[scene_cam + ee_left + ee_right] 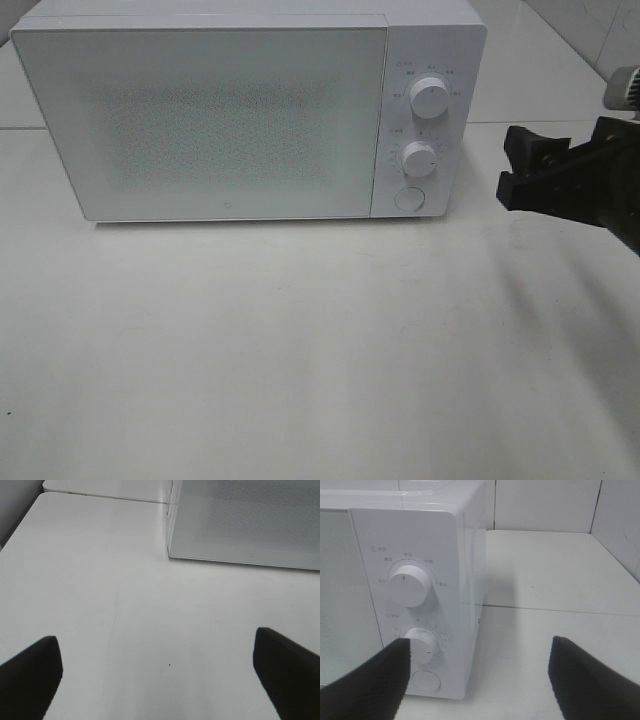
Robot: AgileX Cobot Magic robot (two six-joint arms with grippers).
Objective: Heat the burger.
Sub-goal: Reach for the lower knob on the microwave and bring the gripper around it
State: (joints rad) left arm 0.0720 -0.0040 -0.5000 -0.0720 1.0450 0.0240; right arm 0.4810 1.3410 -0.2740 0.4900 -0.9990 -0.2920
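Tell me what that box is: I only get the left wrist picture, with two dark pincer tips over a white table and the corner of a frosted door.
Observer: A white microwave, shut. Right of its door sit an upper knob, a lower knob and a round button.
Operator: Any burger around?
Observer: None shows in any view, and I cannot see through the frosted door.
Operator: And the other pincer?
Observer: The right pincer hovers open and empty, just right of those knobs.

A matte white table (pixel 300 360) meets a white tiled wall (pixel 545 505) under soft, even light
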